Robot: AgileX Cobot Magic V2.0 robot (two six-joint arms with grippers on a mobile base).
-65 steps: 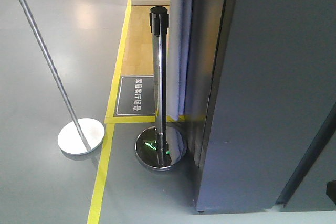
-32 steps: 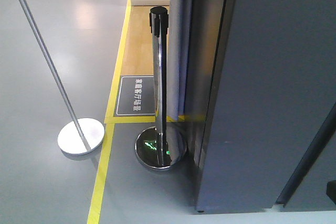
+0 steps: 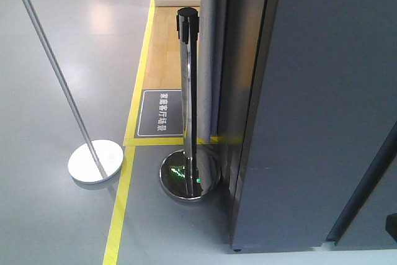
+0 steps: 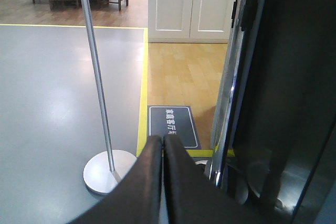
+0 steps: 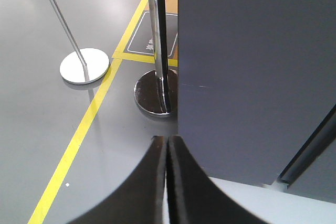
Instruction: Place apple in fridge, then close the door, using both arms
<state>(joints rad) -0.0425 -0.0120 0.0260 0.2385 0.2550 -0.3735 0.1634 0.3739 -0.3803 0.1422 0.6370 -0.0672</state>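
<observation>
The apple is out of view. The fridge shows only its dark grey outside at the right of the front view. The door is the broad grey panel in front of it, and it reaches almost down to the floor. My left gripper is shut and empty, hanging over the floor left of the dark fridge side. My right gripper is shut too, with nothing in it. Its tips are low by the left edge of the door panel. I cannot tell whether they touch it.
A chrome stanchion post with a round base stands just left of the fridge. A thin pole on a white disc base is further left. Yellow floor tape and a dark floor sign lie on the grey floor.
A bright bluish strip between the stanchion and the grey panel has dulled to grey. The panel's edge has not moved. The stanchion has not moved.
</observation>
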